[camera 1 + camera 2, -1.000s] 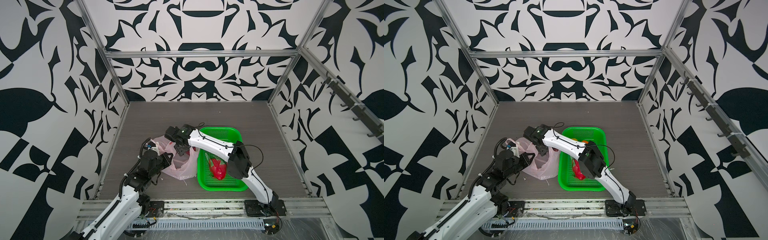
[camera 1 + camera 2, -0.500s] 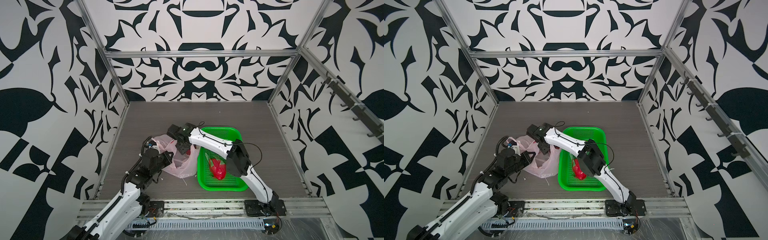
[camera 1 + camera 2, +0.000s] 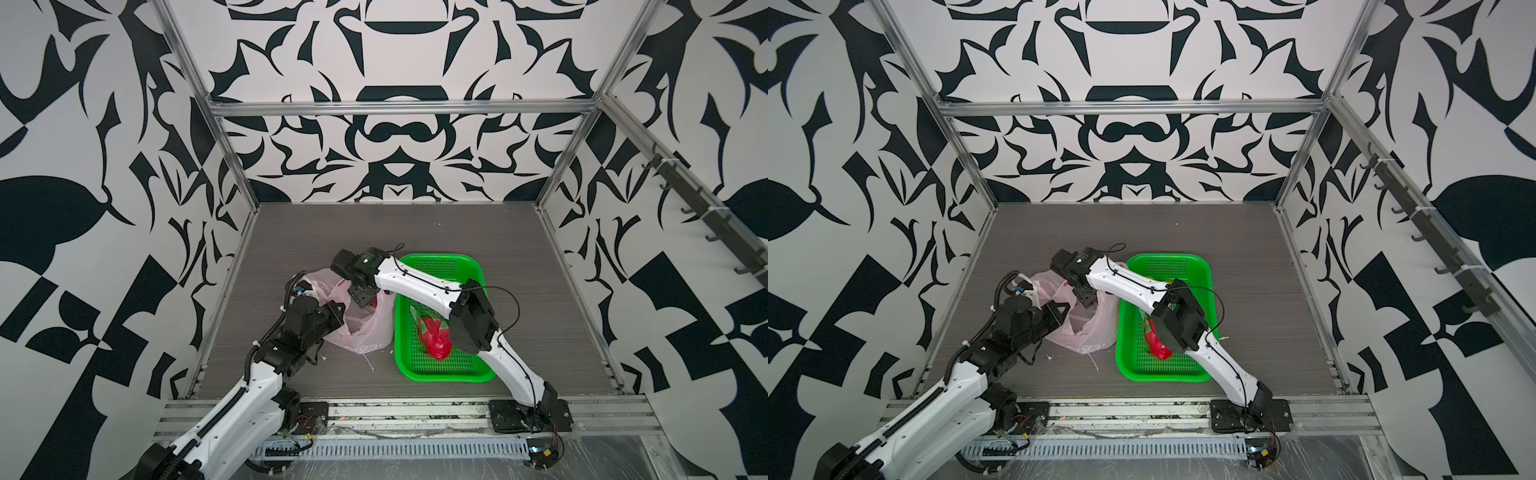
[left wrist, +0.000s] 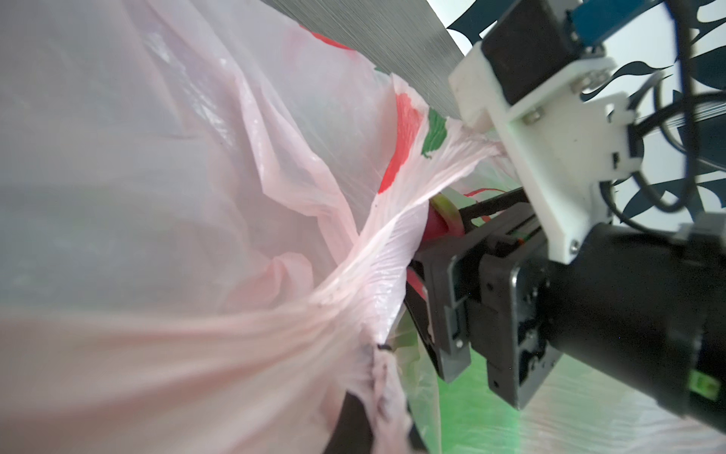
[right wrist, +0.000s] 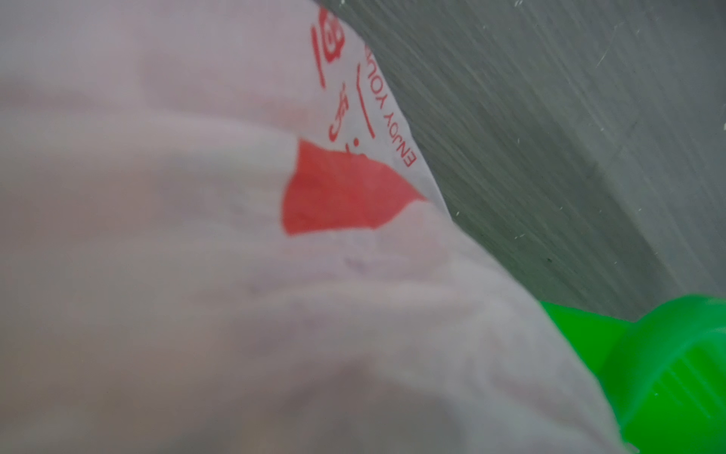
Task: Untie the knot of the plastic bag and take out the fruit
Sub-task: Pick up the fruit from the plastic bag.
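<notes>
My left gripper (image 3: 340, 308) clamps the plastic bag (image 3: 365, 332) at its 8 o'clock rim. My right gripper (image 3: 365, 300), spread wide inside the mouth, flanks a magenta fruit (image 4: 438, 218), grip uncertain. The basket (image 3: 446, 377) lies at the bag's 3 o'clock.

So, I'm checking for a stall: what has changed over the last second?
The left gripper, shut on the bag, has edged slightly forward. The right gripper stays inside the bag's mouth, barely shifted. The bag's body, the basket and the dragon fruit in it stay put.
</notes>
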Motion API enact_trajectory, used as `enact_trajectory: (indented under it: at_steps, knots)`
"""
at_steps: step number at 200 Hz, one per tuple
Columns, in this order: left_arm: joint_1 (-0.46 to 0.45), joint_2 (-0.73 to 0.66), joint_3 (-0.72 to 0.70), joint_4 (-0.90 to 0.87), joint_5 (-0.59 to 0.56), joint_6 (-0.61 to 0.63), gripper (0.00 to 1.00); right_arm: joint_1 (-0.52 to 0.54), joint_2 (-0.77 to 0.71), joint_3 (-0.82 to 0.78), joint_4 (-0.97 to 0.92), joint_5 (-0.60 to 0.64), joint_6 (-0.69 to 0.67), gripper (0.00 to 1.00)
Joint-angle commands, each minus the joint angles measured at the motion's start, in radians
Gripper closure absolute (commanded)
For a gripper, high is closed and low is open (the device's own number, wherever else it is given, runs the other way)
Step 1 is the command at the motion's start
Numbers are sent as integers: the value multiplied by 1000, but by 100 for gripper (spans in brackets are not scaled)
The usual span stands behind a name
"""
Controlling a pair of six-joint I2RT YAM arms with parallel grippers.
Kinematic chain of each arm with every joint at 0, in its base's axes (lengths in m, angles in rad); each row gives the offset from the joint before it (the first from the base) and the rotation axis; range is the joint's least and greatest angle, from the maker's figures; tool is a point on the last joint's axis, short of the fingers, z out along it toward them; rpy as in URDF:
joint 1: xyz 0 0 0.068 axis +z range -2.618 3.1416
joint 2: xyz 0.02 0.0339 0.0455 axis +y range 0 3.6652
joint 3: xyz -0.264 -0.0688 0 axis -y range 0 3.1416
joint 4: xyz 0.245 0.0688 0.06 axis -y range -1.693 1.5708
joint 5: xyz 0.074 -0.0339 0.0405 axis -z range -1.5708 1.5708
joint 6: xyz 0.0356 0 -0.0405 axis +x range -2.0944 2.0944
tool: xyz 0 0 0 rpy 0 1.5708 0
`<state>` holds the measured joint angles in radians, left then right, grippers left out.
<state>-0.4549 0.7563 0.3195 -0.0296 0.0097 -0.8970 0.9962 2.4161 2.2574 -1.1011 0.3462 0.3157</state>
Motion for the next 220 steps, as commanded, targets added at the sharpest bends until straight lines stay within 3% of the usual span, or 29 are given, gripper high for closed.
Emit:
enact_trajectory:
  at_steps: [1,66,98,169,220]
  knots:
    - [-4,5,4,29,-27,6,100,2,-11,-70,94,-52,-31,14]
    - [-4,0,-4,32,-24,5,100,-4,-20,-93,180,-28,-130,11]
    - [-4,0,-3,30,-27,8,100,-7,0,-77,191,-31,-123,23]
    - [-4,64,4,78,-114,39,100,-11,-74,-115,202,-63,-105,63]
    - [-2,144,36,127,-204,85,100,-1,-164,-169,175,-120,-62,77]
